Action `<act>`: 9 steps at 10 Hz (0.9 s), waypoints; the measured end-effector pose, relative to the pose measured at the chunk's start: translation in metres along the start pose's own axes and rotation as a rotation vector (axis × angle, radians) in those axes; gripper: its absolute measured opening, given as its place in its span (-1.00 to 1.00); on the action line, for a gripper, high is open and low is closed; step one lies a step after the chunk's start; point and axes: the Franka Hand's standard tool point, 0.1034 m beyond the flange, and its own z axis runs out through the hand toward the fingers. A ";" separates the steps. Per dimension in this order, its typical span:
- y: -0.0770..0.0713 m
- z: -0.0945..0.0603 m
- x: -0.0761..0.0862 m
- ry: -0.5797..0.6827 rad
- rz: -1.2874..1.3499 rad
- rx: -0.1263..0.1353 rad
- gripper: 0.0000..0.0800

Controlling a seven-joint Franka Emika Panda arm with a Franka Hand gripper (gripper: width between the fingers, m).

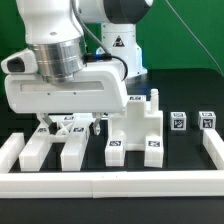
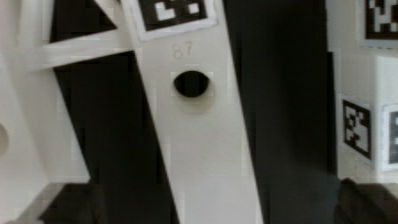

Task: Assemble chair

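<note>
The chair lies in loose white tagged pieces along the front rail. In the exterior view, my gripper (image 1: 73, 124) hangs low over the left-hand piece, two square bars joined by a cross brace, with its fingers showing below the wide white hand. A stepped block piece (image 1: 140, 125) stands at the centre. Two small cubes (image 1: 178, 122) (image 1: 207, 120) sit to the exterior view's right. In the wrist view, a white bar (image 2: 196, 130) with a round dark hole and a tag runs between the dark fingertips (image 2: 68, 200). The jaws stand wide apart and do not touch the bar.
Long white border rails (image 1: 110, 180) run along the front and both sides of the black table. The arm's base (image 1: 118, 45) stands behind the pieces. Another tagged white piece (image 2: 365, 125) lies close beside the bar in the wrist view.
</note>
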 end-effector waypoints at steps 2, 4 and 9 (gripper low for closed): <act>0.002 0.003 -0.002 0.020 -0.004 -0.008 0.62; 0.006 0.012 -0.008 0.022 -0.007 -0.019 0.62; 0.005 0.025 -0.010 0.021 -0.012 -0.029 0.62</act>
